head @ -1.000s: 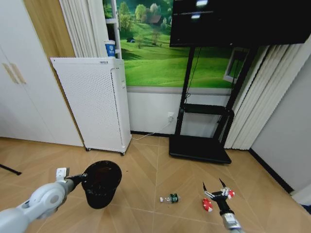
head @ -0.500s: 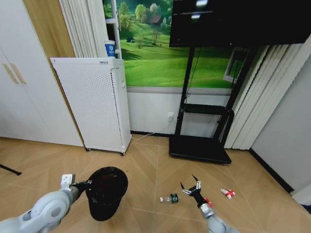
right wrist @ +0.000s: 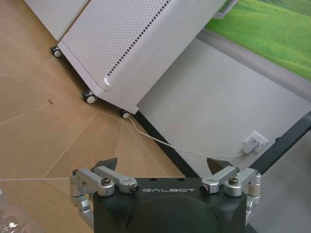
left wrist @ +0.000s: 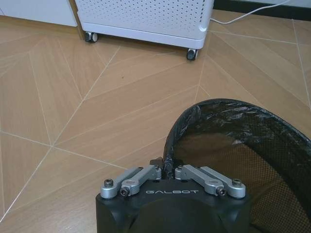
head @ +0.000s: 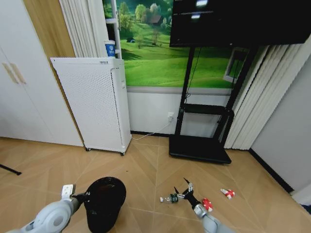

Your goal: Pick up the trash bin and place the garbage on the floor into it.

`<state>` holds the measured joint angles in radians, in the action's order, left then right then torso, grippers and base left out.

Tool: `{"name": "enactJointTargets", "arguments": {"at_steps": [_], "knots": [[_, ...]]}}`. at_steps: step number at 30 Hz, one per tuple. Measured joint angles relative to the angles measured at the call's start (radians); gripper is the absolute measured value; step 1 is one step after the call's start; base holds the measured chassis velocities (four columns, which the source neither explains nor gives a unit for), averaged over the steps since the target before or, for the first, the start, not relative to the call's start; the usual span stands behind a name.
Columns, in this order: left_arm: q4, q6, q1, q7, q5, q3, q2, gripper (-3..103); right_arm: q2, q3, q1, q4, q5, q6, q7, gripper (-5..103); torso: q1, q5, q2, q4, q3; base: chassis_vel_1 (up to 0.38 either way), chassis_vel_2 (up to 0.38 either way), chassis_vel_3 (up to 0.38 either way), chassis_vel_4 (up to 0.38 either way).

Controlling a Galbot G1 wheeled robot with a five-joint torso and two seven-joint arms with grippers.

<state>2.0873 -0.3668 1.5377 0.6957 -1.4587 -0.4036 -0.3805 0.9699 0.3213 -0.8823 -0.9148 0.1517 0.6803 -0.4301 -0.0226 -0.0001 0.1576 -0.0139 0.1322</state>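
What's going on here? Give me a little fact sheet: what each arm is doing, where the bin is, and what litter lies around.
Left gripper: fingers shut on the trash bin's rim
Trash bin: black, lined with a bag, at the lower left
Right gripper: fingers open, beside the little bottle
Bottle: on the floor, green label
Wrappers: one beside the right arm, another farther right
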Motion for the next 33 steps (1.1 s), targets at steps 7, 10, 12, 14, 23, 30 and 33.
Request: {"name": "enactJointTargets", "arguments": {"at_steps": [7,10,12,14,23,30,33], "knots": [[-0.006,0.003,-0.006,-0.018,0.006,0.009,-0.007,7,-0.019,-0.005,0.033,0.029,0.15,-0.038,-0.067,100,0.0,0.0002,0.0,0.0,0.0,0.0,0.0,0.0,0.0],[-0.009,0.004,-0.004,-0.025,0.016,0.012,-0.011,7,-0.017,-0.043,0.041,0.062,0.258,-0.036,-0.091,100,0.0,0.0001,0.0,0.0001,0.0,0.0,0.0,0.0,0.0],[-0.01,0.005,-0.004,-0.027,0.019,0.013,-0.012,7,-0.019,-0.058,0.041,0.067,0.302,-0.035,-0.097,100,0.0,0.0002,0.0,0.0001,0.0,0.0,0.0,0.0,0.0],[-0.01,0.006,-0.004,-0.029,0.024,0.016,-0.015,7,-0.031,-0.066,0.033,0.062,0.32,-0.037,-0.106,100,0.0,0.0002,0.0,0.0002,0.0,0.0,0.0,0.0,0.0],[-0.006,0.01,-0.001,-0.041,0.037,0.016,-0.021,7,-0.111,-0.068,-0.029,-0.009,0.232,0.035,-0.037,100,0.0,0.0005,0.0,0.0002,0.0,0.0,0.0,0.0,0.0],[0.008,0.011,0.0,-0.041,0.043,0.016,-0.03,7,-0.137,-0.045,-0.022,0.081,0.326,0.067,-0.019,100,0.0,0.0002,0.0,-0.0002,0.0,0.0,0.0,0.0,0.0],[0.018,0.011,0.002,-0.039,0.044,0.014,-0.032,7,-0.127,-0.005,0.003,0.136,0.389,0.071,-0.042,100,0.0,0.0001,0.0,-0.0002,0.0,0.0,0.0,0.0,0.0]]}}
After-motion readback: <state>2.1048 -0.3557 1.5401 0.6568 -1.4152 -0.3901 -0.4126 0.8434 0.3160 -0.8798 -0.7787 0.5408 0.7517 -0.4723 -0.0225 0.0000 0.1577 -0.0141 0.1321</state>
